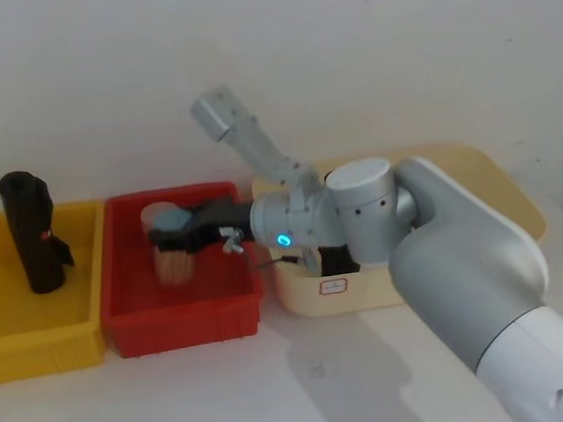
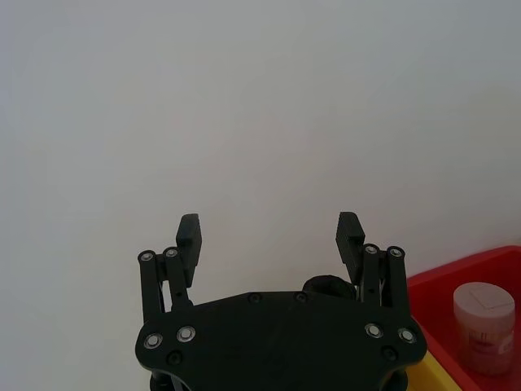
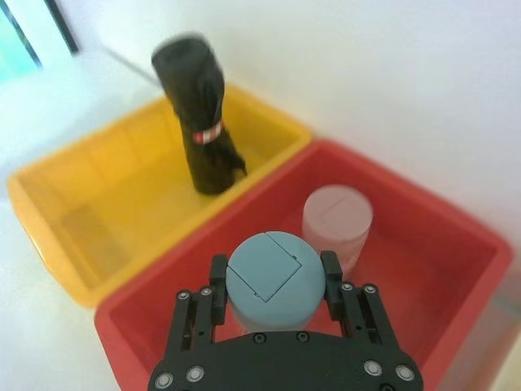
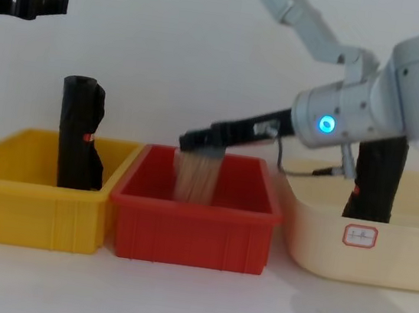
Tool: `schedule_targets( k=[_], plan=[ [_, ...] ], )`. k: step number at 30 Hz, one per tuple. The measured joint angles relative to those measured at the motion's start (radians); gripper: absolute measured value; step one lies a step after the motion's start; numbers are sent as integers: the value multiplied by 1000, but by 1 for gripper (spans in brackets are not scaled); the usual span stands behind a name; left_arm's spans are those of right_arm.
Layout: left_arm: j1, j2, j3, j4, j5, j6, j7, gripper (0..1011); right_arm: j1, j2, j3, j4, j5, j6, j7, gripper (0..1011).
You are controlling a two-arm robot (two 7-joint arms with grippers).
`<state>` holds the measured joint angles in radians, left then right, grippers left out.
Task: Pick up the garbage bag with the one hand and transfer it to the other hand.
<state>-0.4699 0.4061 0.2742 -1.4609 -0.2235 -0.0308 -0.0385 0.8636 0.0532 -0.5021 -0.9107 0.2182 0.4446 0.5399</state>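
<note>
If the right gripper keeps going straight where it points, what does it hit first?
Probably the pale-lidded jar in the red bin, just beyond the blue-lidded jar the right gripper holds.

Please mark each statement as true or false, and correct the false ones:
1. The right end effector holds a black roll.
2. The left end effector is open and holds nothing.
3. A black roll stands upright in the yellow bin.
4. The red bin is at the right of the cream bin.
1. False. The right end effector is shut on a grey-lidded jar over the red bin.
2. True. The left end effector has its fingers apart with nothing between them.
3. True. The black roll stands upright in the yellow bin.
4. False. The red bin sits between the yellow bin and the cream bin.
</note>
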Motion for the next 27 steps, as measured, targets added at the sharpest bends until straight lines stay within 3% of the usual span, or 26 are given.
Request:
schedule_targets(
  k=[15,27],
  plan=[
    [0,0,0,0,0,0,0,1000,22,55,110,-118,55,-16,-43,664],
    [0,0,0,0,0,0,0,1000,79,90,162,-87,46,-86,-120,663]
  ],
)
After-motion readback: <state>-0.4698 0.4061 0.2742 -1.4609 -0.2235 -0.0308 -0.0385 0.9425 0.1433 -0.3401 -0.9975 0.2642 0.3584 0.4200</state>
